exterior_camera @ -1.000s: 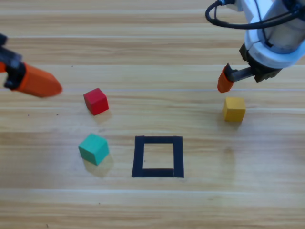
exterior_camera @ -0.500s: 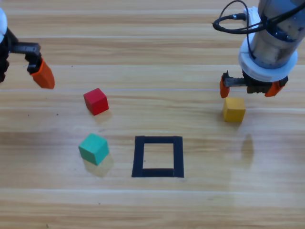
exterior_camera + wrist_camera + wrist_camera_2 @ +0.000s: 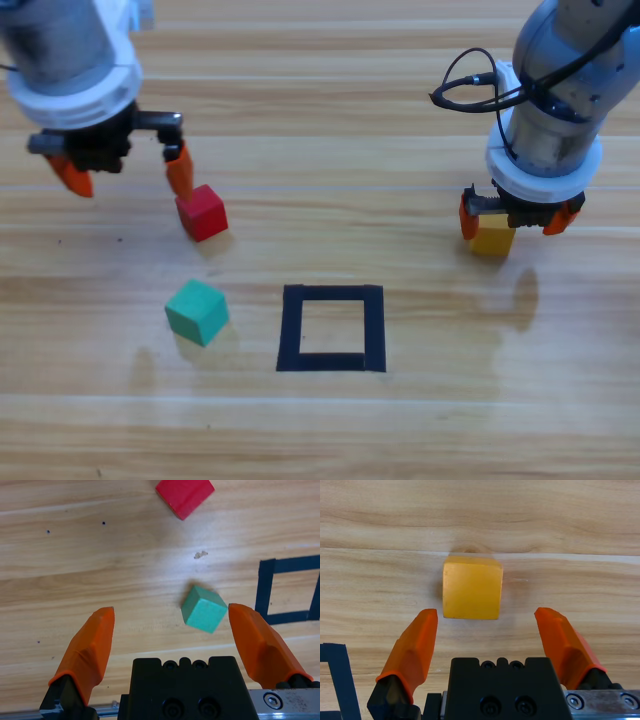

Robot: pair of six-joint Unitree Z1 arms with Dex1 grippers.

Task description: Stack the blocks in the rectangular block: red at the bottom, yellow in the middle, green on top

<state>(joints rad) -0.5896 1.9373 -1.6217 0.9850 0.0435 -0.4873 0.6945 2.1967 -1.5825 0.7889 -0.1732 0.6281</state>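
Red cube [image 3: 202, 212] is going first, and your left claw [image 3: 126, 174] is hovering over it with jaws spread wide and holding nothing; one jaw tip is sitting just beside the cube's upper left corner, the other well off to the left, so the cube is not yet between them. In the left wrist view that cube [image 3: 184, 496] is showing at the top edge, beyond the jaws. You are needing to shift the claw toward the cube, straddle it and then close.

Your right claw [image 3: 511, 213] is also gaping and gripping nothing, poised at the yellow cube [image 3: 492, 238], which in the right wrist view [image 3: 472, 587] is lying just ahead of the jaw tips.

Green cube [image 3: 197, 311] is sitting lower left, near the red one and to the left of the taped square [image 3: 332, 328], so you are wanting to lift clear before carrying across. Inside the tape, bare table [image 3: 320, 120] is showing.
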